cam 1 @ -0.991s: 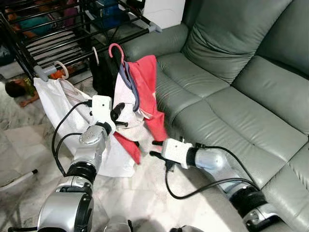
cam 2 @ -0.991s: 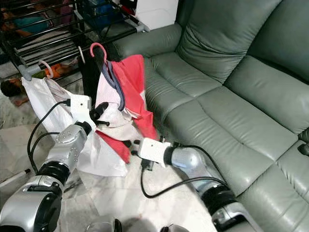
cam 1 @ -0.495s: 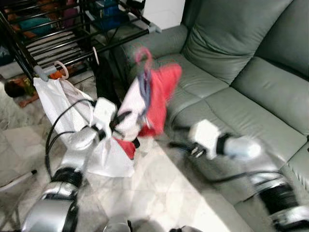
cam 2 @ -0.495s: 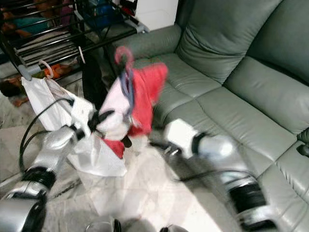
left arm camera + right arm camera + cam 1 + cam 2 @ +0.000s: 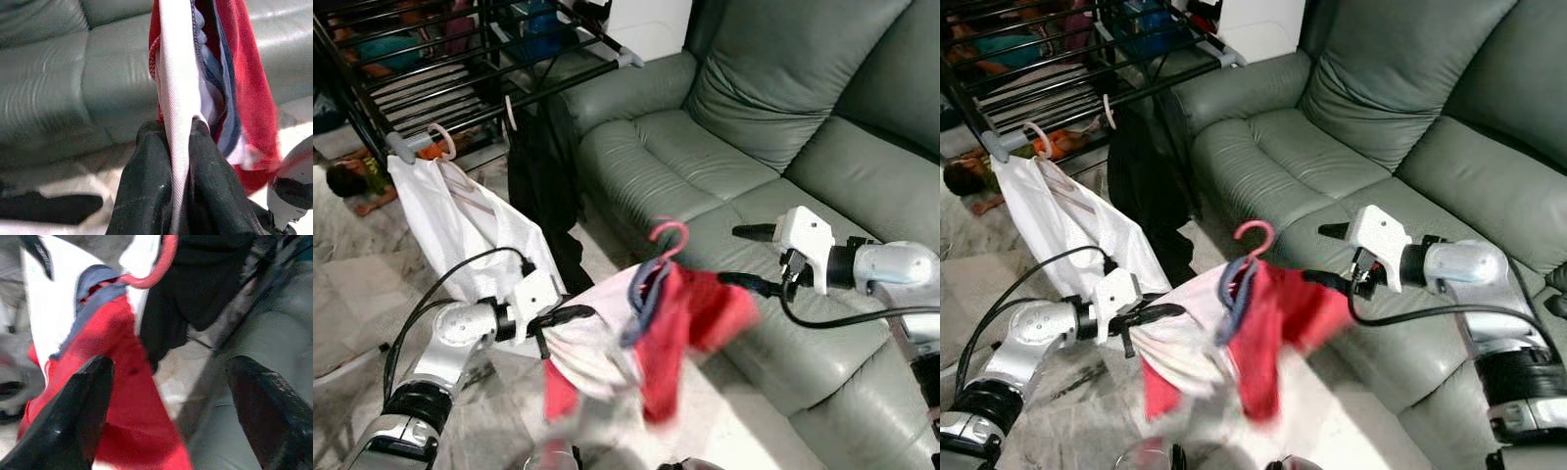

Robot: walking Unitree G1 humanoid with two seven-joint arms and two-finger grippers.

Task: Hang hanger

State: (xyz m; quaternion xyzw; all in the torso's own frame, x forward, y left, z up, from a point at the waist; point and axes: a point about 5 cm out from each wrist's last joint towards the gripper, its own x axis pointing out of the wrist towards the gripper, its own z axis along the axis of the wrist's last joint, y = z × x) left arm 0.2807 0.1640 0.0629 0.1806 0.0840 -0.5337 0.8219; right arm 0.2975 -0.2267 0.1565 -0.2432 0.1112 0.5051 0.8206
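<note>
A grey-green leather sofa (image 5: 773,127) runs along one side of a pale marble floor (image 5: 352,294), and a black drying rack (image 5: 431,69) stands past the sofa's armrest, with a white garment (image 5: 460,225) and a black garment (image 5: 543,181) hanging from its rail. You have the left hand (image 5: 576,315) in front of the sofa's seat edge, its two black fingers (image 5: 151,191) clamped on the white cloth of a red and white shirt (image 5: 646,338). That shirt hangs on a pink hanger (image 5: 668,238), whose hook stands up above the collar, well short of the rack. Your right hand (image 5: 749,258) sits over the sofa seat just beside the shirt's red shoulder, its fingers (image 5: 73,416) spread wide apart and gripping nothing. The shirt looks blurred.
</note>
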